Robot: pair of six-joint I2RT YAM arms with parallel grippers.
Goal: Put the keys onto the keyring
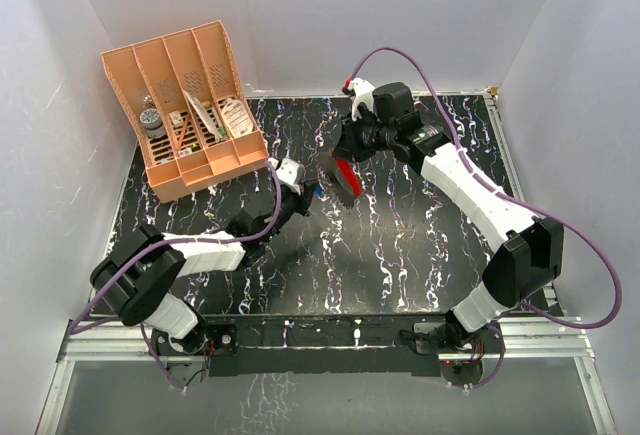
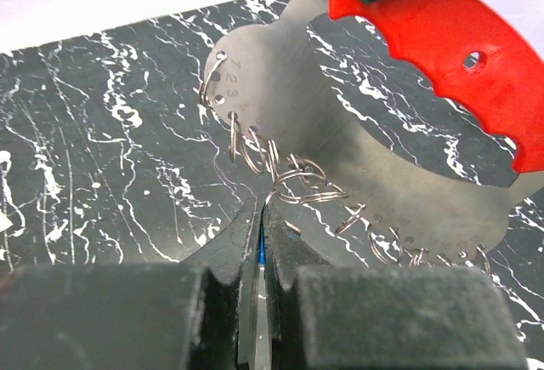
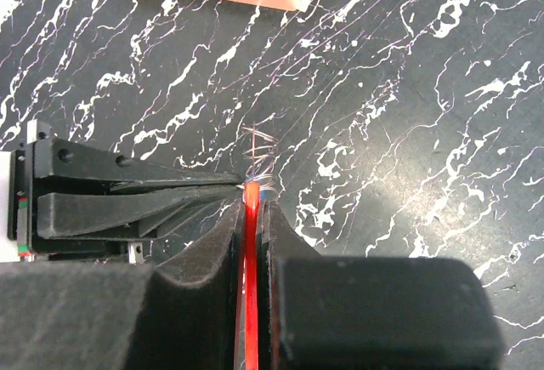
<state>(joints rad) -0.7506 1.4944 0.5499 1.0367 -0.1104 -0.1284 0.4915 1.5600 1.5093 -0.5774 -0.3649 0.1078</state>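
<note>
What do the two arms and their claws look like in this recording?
The left arm and right arm have white link shells between chunky black joints, each trailing purple cables. The left claw and right claw are matte black, their fingers broad blocks tapering to thin tips.

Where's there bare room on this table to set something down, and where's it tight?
Widest bare patch: tabletop between the left arm and right arm, toward the near edge. Crowded: the centre, where they meet at the keyring, and the far-left corner around the orange organizer.

Keyring: matt metal, seemingly red plastic
</note>
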